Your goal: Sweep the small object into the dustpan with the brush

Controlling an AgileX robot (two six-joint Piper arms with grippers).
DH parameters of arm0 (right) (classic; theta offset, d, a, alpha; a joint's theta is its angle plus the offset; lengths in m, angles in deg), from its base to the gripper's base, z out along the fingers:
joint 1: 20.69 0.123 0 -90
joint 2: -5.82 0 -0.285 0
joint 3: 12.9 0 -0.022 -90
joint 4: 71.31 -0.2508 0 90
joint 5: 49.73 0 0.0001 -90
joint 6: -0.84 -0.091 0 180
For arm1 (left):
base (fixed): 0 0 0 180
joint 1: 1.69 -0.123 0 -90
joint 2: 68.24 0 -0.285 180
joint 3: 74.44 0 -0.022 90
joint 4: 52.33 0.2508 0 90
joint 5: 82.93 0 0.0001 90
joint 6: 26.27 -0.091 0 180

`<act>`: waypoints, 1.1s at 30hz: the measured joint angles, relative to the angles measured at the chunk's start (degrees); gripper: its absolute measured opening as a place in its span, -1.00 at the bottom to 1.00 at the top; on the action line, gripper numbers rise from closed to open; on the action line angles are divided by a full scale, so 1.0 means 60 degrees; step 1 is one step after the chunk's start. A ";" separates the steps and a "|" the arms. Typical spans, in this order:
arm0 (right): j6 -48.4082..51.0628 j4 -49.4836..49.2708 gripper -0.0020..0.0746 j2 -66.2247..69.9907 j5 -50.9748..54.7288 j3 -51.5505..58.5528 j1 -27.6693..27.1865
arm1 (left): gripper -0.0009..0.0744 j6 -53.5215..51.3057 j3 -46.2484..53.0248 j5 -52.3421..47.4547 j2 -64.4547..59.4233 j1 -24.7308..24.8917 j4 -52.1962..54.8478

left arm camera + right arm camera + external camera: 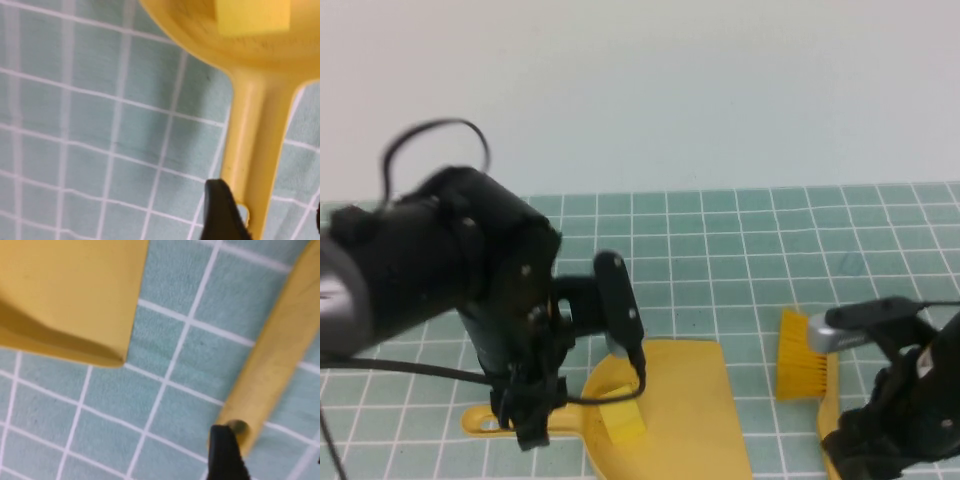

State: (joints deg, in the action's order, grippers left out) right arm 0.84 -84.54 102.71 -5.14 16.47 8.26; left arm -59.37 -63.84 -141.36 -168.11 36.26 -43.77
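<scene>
The yellow dustpan (670,400) lies flat on the green tiled mat, its handle pointing left. The small pale-yellow cube (623,420) sits inside the pan near its back; it also shows in the left wrist view (252,15). My left gripper (520,425) is open high above the end of the dustpan handle (255,140). The brush lies right of the pan with its bristles (800,368) away from me. My right gripper (845,445) is open over the end of the brush handle (272,360), next to its hole.
A corner of the dustpan's mouth (65,290) shows in the right wrist view, a tile away from the brush handle. The mat (770,240) stretches back to a plain pale wall. A black cable loops over my left arm (430,260).
</scene>
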 joint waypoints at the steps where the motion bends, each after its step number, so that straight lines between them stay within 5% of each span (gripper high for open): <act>1: 0.0000 0.0160 0.07 -0.0290 0.0117 -0.0047 0.0000 | 0.01 0.0147 -0.0120 -0.0048 0.0184 0.0000 -0.0072; 6: 0.0000 0.0822 -0.03 -0.1712 0.0895 -0.0541 0.0000 | -0.26 0.0658 -0.0783 -0.0399 0.1155 0.0000 -0.0895; 10: 0.0130 0.1685 -0.59 -0.2737 0.1891 -0.0967 0.0000 | -0.75 0.0694 -0.1123 -0.0639 0.2032 0.0000 -0.1428; 13: 0.0066 0.2467 -0.85 -0.3624 0.2182 -0.1023 0.0000 | -0.91 0.0920 -0.1138 -0.0701 0.2747 0.0000 -0.1781; 25: -0.2255 0.5044 -0.95 -0.7573 -0.0616 0.0545 0.0000 | -0.98 0.4780 -0.1018 -0.0174 0.4004 0.0000 -0.1872; 33: -0.5431 0.7147 -0.95 -0.9843 -0.1537 0.3396 0.0000 | -0.98 0.5046 0.0400 0.1640 0.4179 0.0000 -0.2191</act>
State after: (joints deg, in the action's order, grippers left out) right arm -31.74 -41.66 43.65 -14.36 36.85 8.26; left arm -29.09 -61.43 -131.52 -143.04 36.26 -56.91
